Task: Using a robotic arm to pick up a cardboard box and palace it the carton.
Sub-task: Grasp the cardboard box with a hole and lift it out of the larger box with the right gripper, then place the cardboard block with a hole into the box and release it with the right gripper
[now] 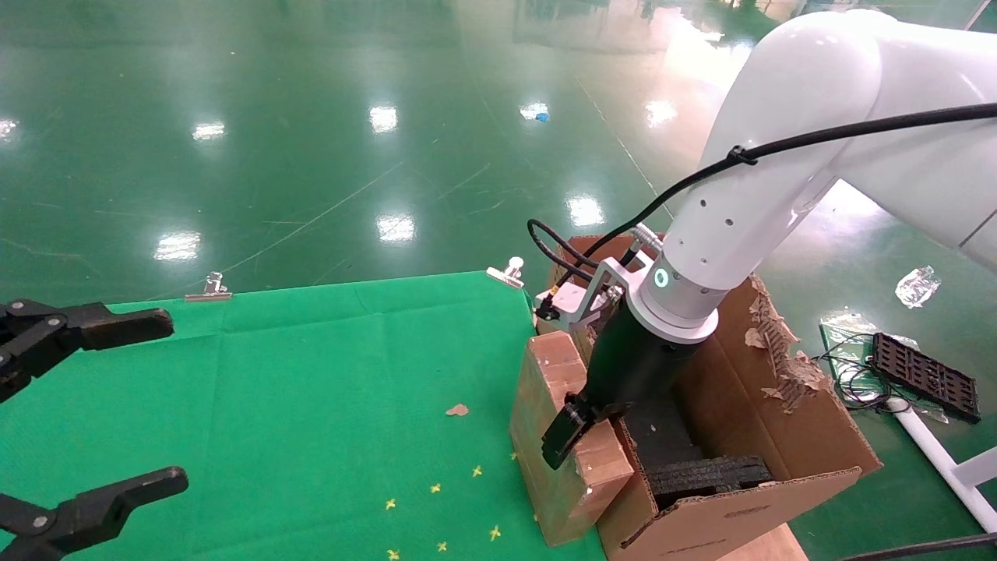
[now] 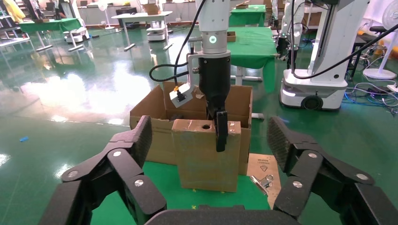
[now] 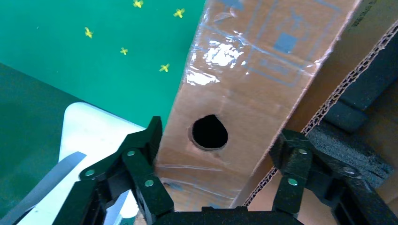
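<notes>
So our right arm (image 1: 779, 156) is reaching down at the edge of the bench (image 1: 273, 405), with the right claw (image 1: 580, 425) closing around the box (image 1: 557, 436). The box stands upright on its edge on the green bench, right up against the carton's (image 1: 748, 499) near wall, so it's beside the carton, not in it. In the right wrist view we see one finger (image 3: 141, 154) just off the box's outer face and the other finger (image 3: 293, 161) on the carton side, with the round hole (image 3: 210, 132) in the narrow top face sitting between them. From the left wrist view the same thing shows: the claw (image 2: 220, 133) comes straight down onto the top of the box (image 2: 204, 154), one black finger hanging over its front face, next to the hole (image 2: 205, 126).

The carton sits off the bench's right edge with its flaps up. Its far right flap (image 1: 779, 351) is torn and ragged, and black foam (image 1: 705, 471) lies inside at the bottom.

Our left claw (image 1: 86, 413) is parked over the left side of the bench, spread wide with nothing in it, well apart from the box.

Other bits we can see: little yellow crosses (image 1: 436, 488) on the green cloth near the box, a scrap of cardboard (image 1: 457, 409) on the bench, and two metal clips (image 1: 209, 288) along the bench's far edge.
</notes>
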### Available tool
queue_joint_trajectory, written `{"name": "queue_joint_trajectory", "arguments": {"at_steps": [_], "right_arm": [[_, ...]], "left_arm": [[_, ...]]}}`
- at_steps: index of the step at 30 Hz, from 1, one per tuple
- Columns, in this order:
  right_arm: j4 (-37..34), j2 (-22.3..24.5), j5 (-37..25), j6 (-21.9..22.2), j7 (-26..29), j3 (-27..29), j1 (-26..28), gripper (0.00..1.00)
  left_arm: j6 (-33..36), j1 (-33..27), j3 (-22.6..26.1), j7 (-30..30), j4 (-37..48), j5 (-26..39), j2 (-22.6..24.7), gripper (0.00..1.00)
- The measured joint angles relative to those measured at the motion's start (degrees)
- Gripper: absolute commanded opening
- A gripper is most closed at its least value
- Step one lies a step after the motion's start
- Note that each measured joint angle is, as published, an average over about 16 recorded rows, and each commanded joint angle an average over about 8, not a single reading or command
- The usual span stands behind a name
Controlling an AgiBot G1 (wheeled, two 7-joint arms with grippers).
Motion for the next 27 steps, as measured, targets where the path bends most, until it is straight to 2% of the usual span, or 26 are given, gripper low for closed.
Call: {"name": "queue_joint_trajectory", "arguments": {"at_steps": [13, 19, 27], "right_arm": [[0.3, 1.8, 1.33, 1.78, -2.27, 1.32, -0.01, 0.0], [0.78, 5.79, 4.06, 4.25, -7.01, 4.69, 2.22, 0.0], [-1.6, 12.9, 5.97, 7.31, -15.95, 10.51, 9.38, 0.0]], "left_arm": [[-0.02, -0.01, 0.05, 0.02, 0.0, -0.03, -0.02, 0.0], [-0.03, -0.02, 0.07, 0.04, 0.0, -0.05, -0.03, 0.0], [-0.04, -0.02, 0.1, 0.05, 0.0, -0.07, -0.04, 0.0]]}}
